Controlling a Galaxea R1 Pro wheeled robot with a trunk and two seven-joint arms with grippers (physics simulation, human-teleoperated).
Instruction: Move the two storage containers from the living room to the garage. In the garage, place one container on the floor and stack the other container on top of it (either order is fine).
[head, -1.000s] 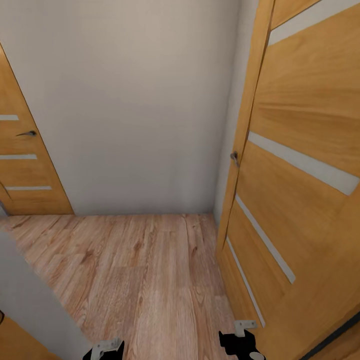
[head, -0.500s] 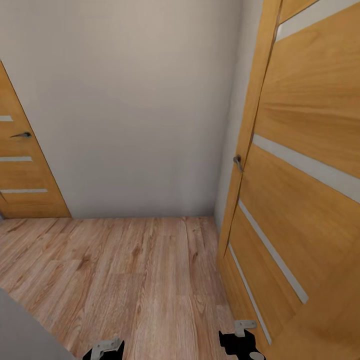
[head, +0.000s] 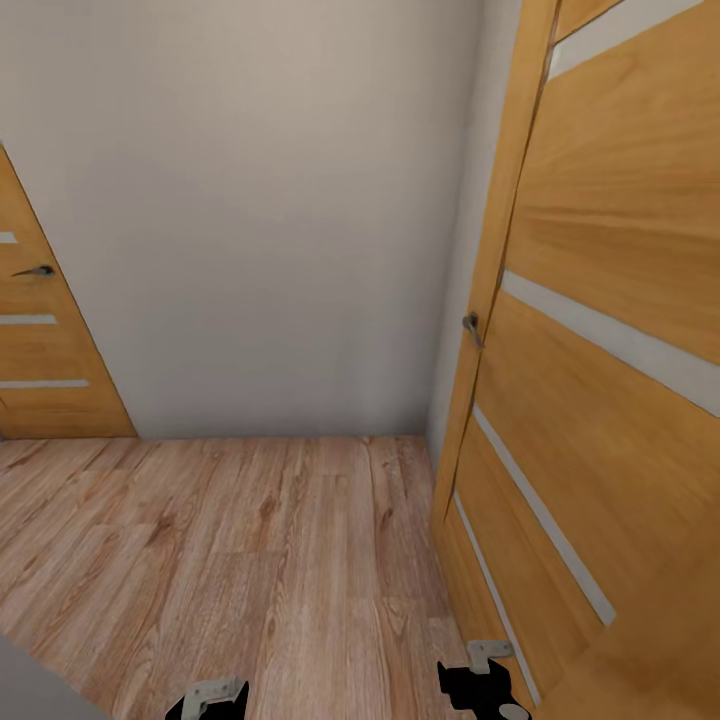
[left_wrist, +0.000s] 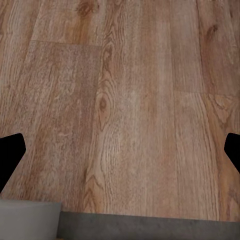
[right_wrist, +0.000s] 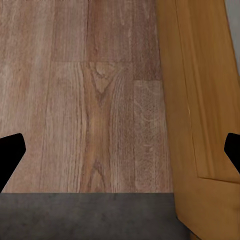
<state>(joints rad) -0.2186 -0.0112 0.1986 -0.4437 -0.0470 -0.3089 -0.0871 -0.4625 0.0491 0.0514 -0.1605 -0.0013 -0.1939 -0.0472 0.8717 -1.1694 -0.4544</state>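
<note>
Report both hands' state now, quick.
Left hand: open, fingers wide apart, holding nothing, over the wood floor.
Right hand: open, holding nothing, over the wood floor beside the wooden door.

head high, wrists low, shared plank floor (head: 260, 560)

Wall (head: 270, 220) stands ahead, behind the plank floor (head: 260, 560). One door (head: 600, 380) stands right. Another door (head: 40, 340) stands far left.
</note>
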